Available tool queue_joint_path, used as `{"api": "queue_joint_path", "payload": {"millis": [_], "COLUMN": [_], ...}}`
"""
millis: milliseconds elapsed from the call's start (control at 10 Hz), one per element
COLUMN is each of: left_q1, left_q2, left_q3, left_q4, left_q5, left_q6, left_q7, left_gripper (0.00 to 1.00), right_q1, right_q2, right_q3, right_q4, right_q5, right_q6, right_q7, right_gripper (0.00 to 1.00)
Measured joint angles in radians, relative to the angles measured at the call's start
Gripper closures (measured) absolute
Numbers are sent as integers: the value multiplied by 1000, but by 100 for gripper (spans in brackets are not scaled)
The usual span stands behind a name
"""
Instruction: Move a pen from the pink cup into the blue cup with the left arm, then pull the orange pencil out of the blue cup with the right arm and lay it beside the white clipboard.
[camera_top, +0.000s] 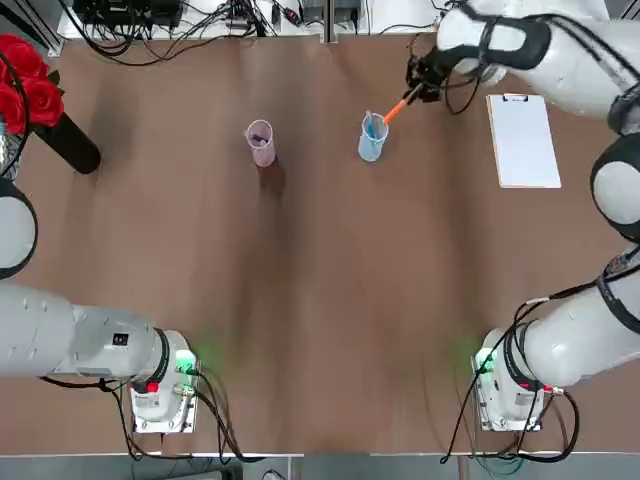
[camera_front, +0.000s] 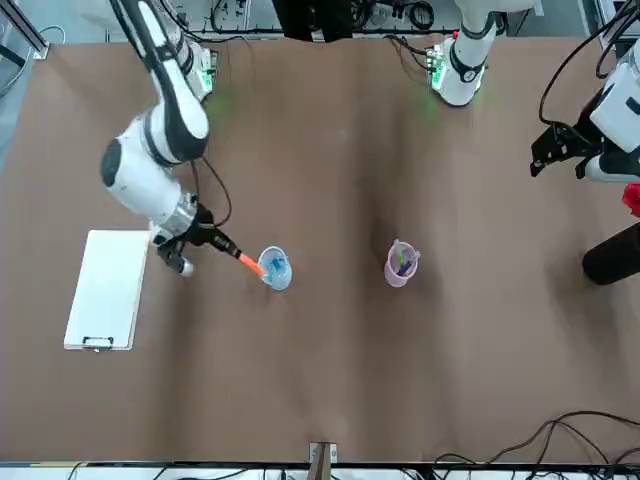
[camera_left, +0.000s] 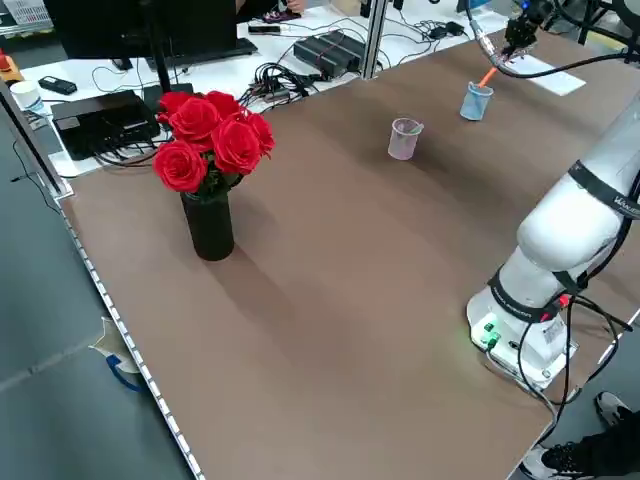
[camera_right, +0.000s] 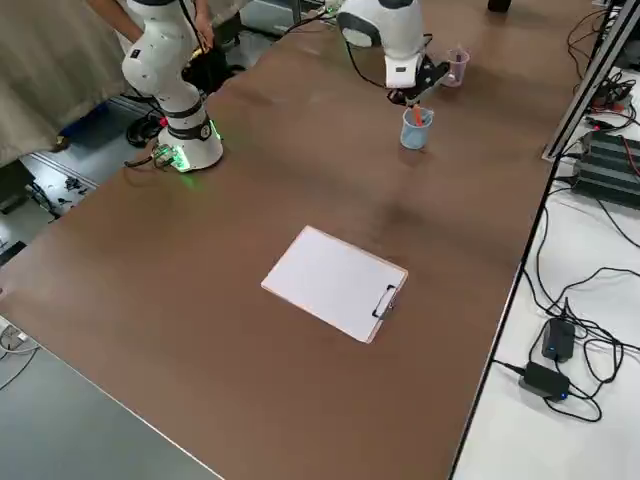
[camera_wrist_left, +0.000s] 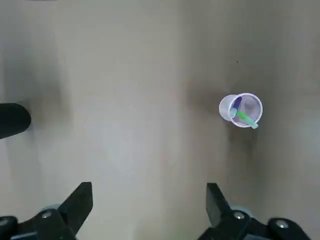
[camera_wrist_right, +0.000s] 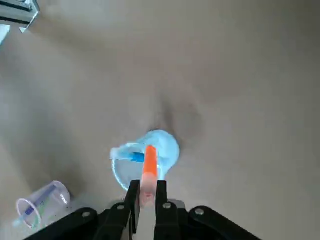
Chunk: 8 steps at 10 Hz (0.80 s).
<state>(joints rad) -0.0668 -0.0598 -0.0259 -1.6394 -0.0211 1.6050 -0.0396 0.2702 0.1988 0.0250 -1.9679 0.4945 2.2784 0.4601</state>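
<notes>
The right gripper (camera_top: 417, 82) is clamped on the orange pencil (camera_top: 394, 109), whose low end is just above the blue cup (camera_top: 372, 140) with the pen (camera_wrist_right: 134, 157). The arm reaches far, wrist tilted. The left gripper (camera_wrist_left: 149, 210) (parked near-left) is spread. The pink cup (camera_top: 260, 143) holds purple and green pens; the clipboard (camera_top: 522, 140) lies far right.

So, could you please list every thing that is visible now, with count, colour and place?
pink cup: one, pale pink, mid table, holds purple and green pens
blue cup: one, pale blue, between pink cup and clipboard
pen: one, blue, inside blue cup
orange pencil: one, orange, tip just above blue cup
white clipboard: one, white, flat, right side
roses in vase: red, black vase, left edge
left pincer: black, open, parked, high above the table
right pincer: black, shut on orange pencil
</notes>
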Motion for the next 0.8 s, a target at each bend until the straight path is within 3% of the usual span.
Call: {"api": "queue_joint_path", "payload": {"millis": [200, 300, 600, 800], "left_q1": [0, 0, 0, 0], "left_q2": [0, 0, 0, 0], "left_q3": [0, 0, 0, 0], "left_q4": [0, 0, 0, 0], "left_q5": [0, 0, 0, 0], "left_q6": [0, 0, 0, 0], "left_q7": [0, 0, 0, 0], "left_gripper": [0, 0, 0, 0], "right_q1": [-8, -11, -25, -35], "right_q2": [-17, -17, 1, 55], "right_q3": [-75, -100, -138, -150], "right_q4": [101, 122, 123, 121], "right_q5": [-94, -109, -208, -294], "right_q6": [-244, -304, -341, -393], "right_q7": [0, -12, -171, -304], "right_gripper": [84, 84, 84, 84]}}
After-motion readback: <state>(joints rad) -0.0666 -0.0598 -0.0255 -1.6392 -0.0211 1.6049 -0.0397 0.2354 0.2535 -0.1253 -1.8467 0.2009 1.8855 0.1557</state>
